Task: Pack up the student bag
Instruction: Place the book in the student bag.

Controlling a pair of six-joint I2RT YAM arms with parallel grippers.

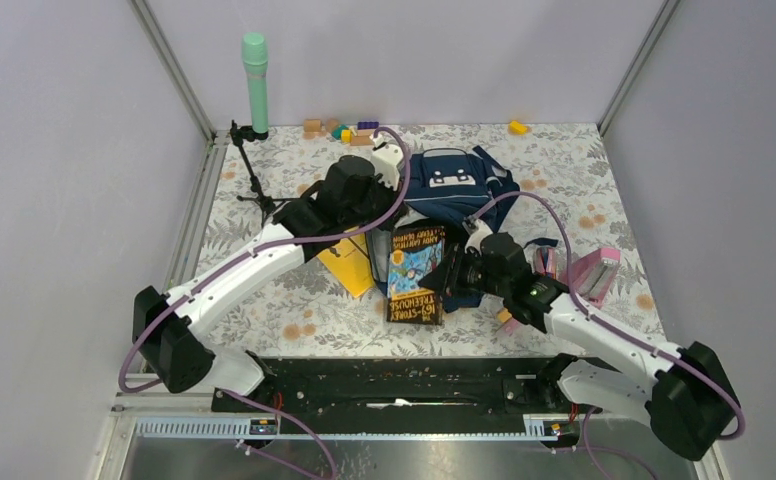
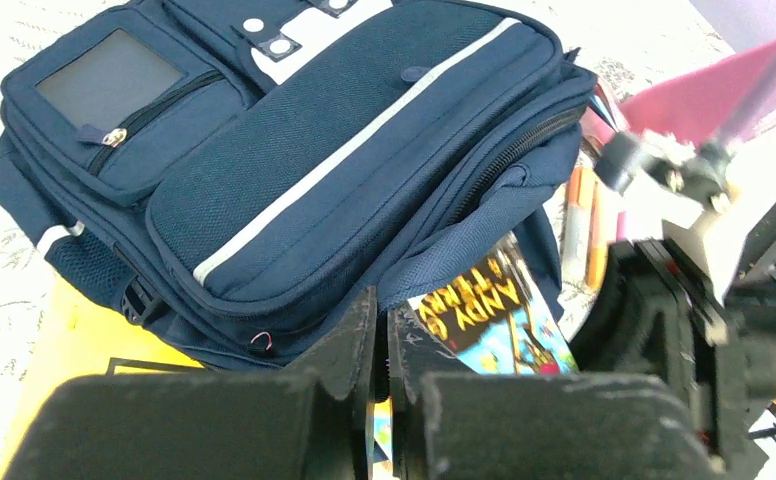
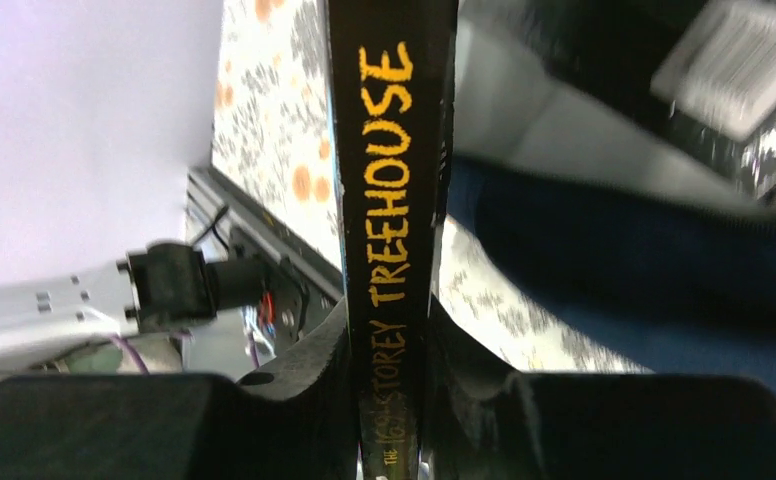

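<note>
My right fingers [image 3: 304, 365] are clamped on the Treehouse book [image 3: 389, 180], left fingers [image 2: 349, 340] pressed together. The student bag [image 2: 294, 190] looks floppy, so I'd grab its zipper rim.

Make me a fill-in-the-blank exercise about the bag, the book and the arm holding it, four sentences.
1. The right gripper has its jaws closed on the book at its ____, the narrow edge printed in yellow letters.
2. The largest yellow word there reads ____.
3. The student bag is dark ____ with pale stripes.
4. The tall cylinder on the stand at the back left is ____.

Missing words: spine; TREEHOUSE; blue; green.
</note>
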